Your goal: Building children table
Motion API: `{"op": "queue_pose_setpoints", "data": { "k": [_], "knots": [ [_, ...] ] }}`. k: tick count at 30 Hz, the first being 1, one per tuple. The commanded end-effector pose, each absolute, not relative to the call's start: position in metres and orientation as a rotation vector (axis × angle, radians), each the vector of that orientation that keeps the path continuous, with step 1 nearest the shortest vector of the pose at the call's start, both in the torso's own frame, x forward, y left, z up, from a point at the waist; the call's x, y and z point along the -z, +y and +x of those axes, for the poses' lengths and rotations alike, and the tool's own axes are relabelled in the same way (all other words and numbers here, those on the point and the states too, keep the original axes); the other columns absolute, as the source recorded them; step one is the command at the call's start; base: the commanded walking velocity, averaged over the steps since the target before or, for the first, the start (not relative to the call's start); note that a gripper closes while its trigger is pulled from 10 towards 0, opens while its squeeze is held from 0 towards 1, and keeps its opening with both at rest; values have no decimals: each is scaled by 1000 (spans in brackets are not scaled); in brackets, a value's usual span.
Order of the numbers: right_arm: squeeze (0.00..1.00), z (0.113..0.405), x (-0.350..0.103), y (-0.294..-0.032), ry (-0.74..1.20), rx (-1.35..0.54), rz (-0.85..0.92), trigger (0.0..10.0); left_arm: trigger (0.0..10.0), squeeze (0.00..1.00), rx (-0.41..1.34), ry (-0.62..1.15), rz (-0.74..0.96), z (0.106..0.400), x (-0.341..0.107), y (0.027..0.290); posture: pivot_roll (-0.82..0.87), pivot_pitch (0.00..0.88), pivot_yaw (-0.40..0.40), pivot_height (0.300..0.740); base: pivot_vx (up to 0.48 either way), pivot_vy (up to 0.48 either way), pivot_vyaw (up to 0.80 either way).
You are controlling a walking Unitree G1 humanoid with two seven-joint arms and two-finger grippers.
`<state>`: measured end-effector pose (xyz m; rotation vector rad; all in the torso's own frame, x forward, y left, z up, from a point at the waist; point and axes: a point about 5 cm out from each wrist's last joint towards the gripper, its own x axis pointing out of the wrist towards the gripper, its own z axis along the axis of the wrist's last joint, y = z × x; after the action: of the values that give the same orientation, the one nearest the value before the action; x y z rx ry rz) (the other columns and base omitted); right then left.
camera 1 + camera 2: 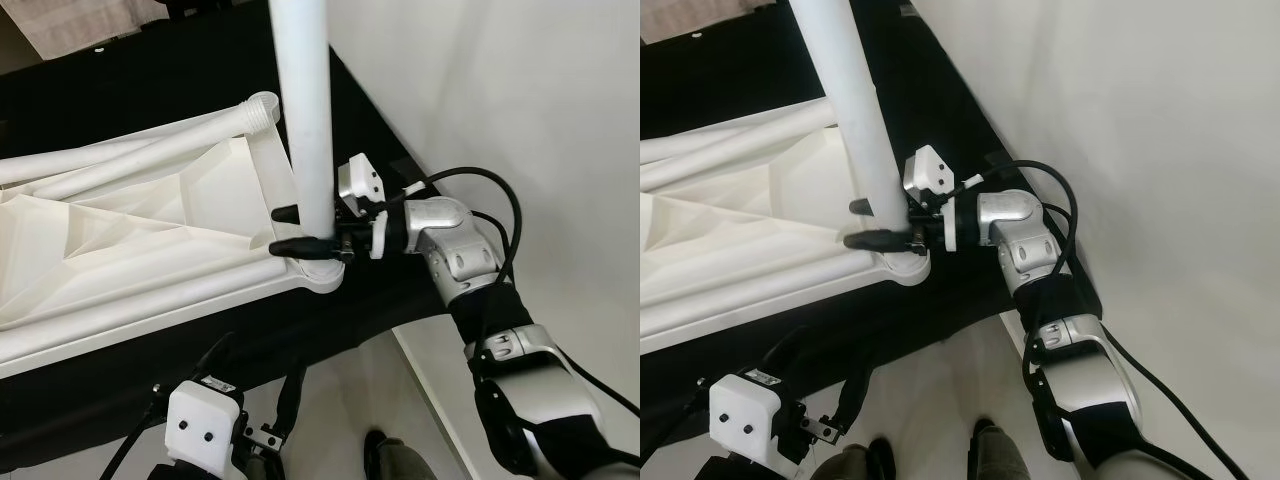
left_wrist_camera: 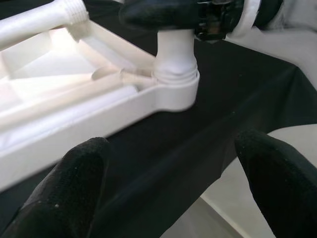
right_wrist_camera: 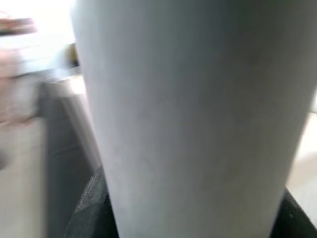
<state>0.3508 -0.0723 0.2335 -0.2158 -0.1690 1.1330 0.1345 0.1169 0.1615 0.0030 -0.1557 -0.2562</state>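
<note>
The white children's tabletop lies upside down on the black-draped desk. A white leg stands upright in its corner socket, at about 4 o'clock on the tabletop. The right end effector pinches this leg just above the socket. The left end effector hovers near the desk edge, fingers spread.

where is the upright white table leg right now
The upright white plastic table leg stands in the near right corner socket of the upside-down white plastic tabletop, with the right gripper clamped around its base.
</note>
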Motion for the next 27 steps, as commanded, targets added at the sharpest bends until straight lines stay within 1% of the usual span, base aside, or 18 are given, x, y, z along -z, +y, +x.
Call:
{"op": "queue_pose_setpoints", "data": {
  "k": [1, 2, 3, 4, 6, 9, 12, 13, 14, 15, 16, 18, 19, 22, 23, 25, 26, 27],
  "knots": [
    [0, 355, -214, -76, -63, -983, -195, 0, 10000, 0, 262, -129, -10, 133, -156, 117, 5, 290, 16, 740, 0, 0, 0],
    [0, 350, -200, -82, -25, -710, -186, 0, 10000, 0, 262, -129, -11, 133, -156, 117, 4, 290, 17, 740, 0, 0, 0],
    [0, 332, -185, -81, 18, -592, -158, 0, 10000, 0, 262, -130, -12, 133, -157, 118, 2, 299, 34, 740, 0, 0, 0],
    [0, 332, -185, -81, 18, -592, -158, 0, 10000, 0, 262, -130, -12, 133, -157, 118, 2, 299, 34, 740, 0, 0, 0],
    [0, 304, -172, -62, 47, -578, -122, 0, 10000, 0, 265, -129, -12, 136, -156, 120, -3, 281, 50, 740, 0, 0, 0],
    [0, 300, -172, -57, 43, -596, -115, 0, 10000, 0, 266, -128, -13, 137, -155, 120, -3, 281, 50, 740, 0, 0, 0],
    [0, 305, -177, -51, 15, -652, -97, 0, 10000, 0, 273, -128, -13, 138, -154, 120, 6, 275, 52, 740, 0, 0, 0],
    [0, 309, -186, -48, -34, -728, -74, 10000, 10000, 0, 276, -128, -13, 139, -154, 120, 8, 276, 50, 740, 0, 0, 0],
    [0, 309, -186, -48, -34, -728, -74, 10000, 10000, 0, 276, -128, -13, 139, -154, 120, 8, 276, 50, 740, 0, 0, 0],
    [0, 311, -197, -45, -89, -832, -19, 10000, 10000, 0, 277, -129, -13, 139, -154, 120, 8, 276, 50, 740, 0, 0, 0],
    [553, 311, -206, -44, -137, -968, -3, 10000, 10000, 0, 277, -129, -13, 139, -154, 120, 18, 269, 49, 740, 0, 0, 0],
    [553, 311, -206, -44, -137, -968, -3, 10000, 10000, 0, 277, -129, -13, 139, -154, 120, 18, 269, 49, 740, 0, 0, 0],
    [553, 307, -211, -43, -157, -1029, 1, 10000, 10000, 0, 276, -129, -13, 139, -154, 120, 18, 269, 49, 740, 0, 0, 0],
    [553, 307, -211, -43, -157, -1029, 1, 10000, 10000, 0, 276, -129, -13, 139, -154, 120, 18, 269, 49, 740, 0, 0, 0],
    [745, 310, -227, -52, -192, -1279, -108, 10000, 10000, 0, 282, -128, -16, 138, -154, 118, 29, 269, 42, 740, 0, 0, 0],
    [745, 310, -227, -52, -192, -1279, -108, 10000, 10000, 0, 282, -128, -16, 138, -154, 118, 29, 269, 42, 740, 0, 0, 0],
    [0, 313, -238, -61, -189, -1442, -214, 10000, 10000, 0, 288, -126, -20, 136, -155, 117, 38, 270, 44, 740, 0, 0, 0],
    [0, 313, -238, -61, -189, -1442, -214, 10000, 10000, 0, 288, -126, -20, 136, -155, 117, 38, 270, 44, 740, 0, 0, 0]
  ]
}}
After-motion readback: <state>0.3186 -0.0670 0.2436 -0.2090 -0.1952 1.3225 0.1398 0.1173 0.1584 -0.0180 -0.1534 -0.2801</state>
